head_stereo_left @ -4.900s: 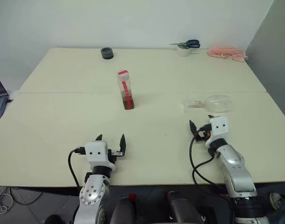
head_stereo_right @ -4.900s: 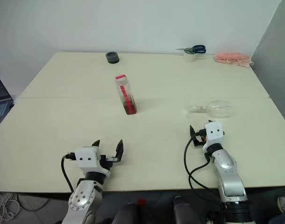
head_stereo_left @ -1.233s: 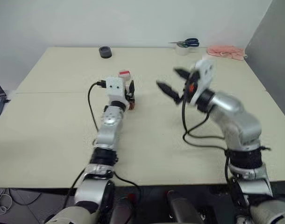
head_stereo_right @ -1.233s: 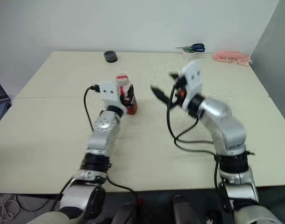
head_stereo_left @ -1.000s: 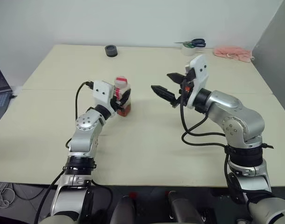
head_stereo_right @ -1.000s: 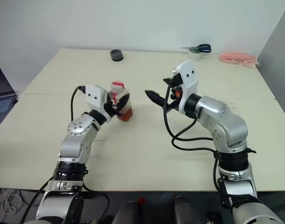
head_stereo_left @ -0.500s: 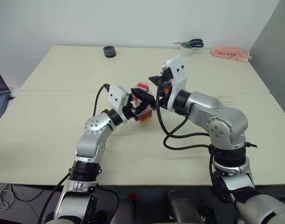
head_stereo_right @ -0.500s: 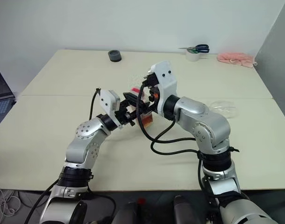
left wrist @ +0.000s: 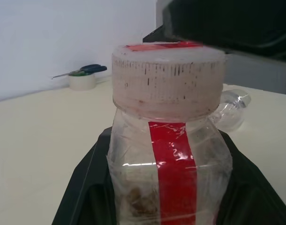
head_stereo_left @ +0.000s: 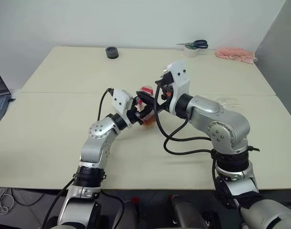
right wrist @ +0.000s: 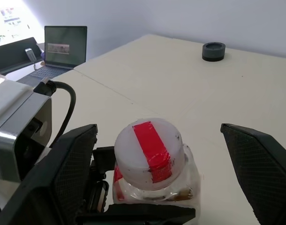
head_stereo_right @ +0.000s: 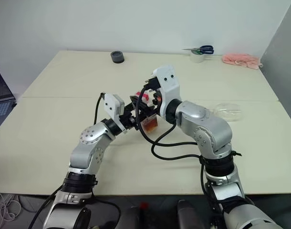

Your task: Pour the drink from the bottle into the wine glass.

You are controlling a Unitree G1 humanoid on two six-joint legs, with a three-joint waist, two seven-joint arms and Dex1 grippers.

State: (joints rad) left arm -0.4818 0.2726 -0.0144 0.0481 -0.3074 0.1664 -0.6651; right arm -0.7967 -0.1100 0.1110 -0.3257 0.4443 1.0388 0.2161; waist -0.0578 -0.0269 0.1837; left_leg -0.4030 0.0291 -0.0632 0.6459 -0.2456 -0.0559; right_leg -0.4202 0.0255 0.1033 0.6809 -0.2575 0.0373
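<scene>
The bottle, clear with a red label strip and a red-and-white cap, is held off the table at the middle, upright. My left gripper is shut on its lower body; its black fingers flank the bottle. A little reddish-brown drink sits in the bottle's bottom. My right gripper stands open, one finger on each side of the cap without touching it. The wine glass lies on its side on the table to the right, also seen as wine glass.
A black round object sits at the table's far edge. A tape roll with scissors and a pink cloth lie at the far right. A laptop is off the table's left side. A grey panel borders the right.
Since a second ago my left gripper has carried the bottle right, toward the table's middle, and my right gripper has moved left to straddle the cap. The last half second shows hardly any motion.
</scene>
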